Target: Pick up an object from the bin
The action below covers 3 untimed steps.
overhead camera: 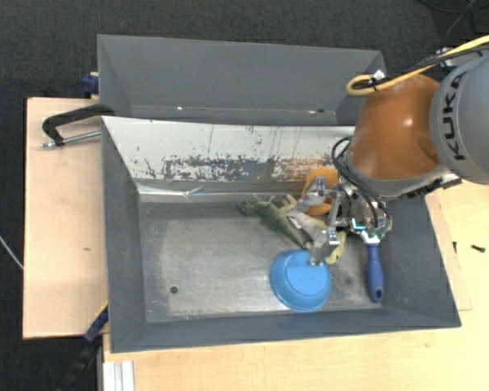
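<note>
The blue bowl [298,283] lies on the floor of the bin [121,218], close to the lower wall and right of middle. The gripper [321,253] hangs at the bowl's upper rim; whether it is wide or narrow I cannot tell. A green toy [265,213] lies just beyond, an orange thing [319,187] sits by the far wall, and a blue-handled tool [375,274] lies to the right.

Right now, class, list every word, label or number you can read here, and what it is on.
"KUK": on the grey arm, running sideways; any further letter is unclear.
Nothing readable on the bin or its contents.
</note>
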Each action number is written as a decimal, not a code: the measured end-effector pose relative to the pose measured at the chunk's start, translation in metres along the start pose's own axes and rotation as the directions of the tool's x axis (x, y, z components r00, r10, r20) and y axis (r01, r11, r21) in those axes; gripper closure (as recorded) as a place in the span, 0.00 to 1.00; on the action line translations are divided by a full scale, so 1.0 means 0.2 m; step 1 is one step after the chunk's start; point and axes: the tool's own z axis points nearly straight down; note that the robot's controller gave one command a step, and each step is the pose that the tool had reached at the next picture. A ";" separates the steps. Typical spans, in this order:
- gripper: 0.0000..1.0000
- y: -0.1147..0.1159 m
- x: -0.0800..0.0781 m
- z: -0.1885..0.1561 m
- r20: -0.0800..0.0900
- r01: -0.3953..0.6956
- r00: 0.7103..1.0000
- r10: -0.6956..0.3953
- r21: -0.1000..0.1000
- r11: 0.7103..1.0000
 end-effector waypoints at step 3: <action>1.00 -0.01 0.16 -0.35 0.018 -0.157 0.987 0.157 -0.002 0.988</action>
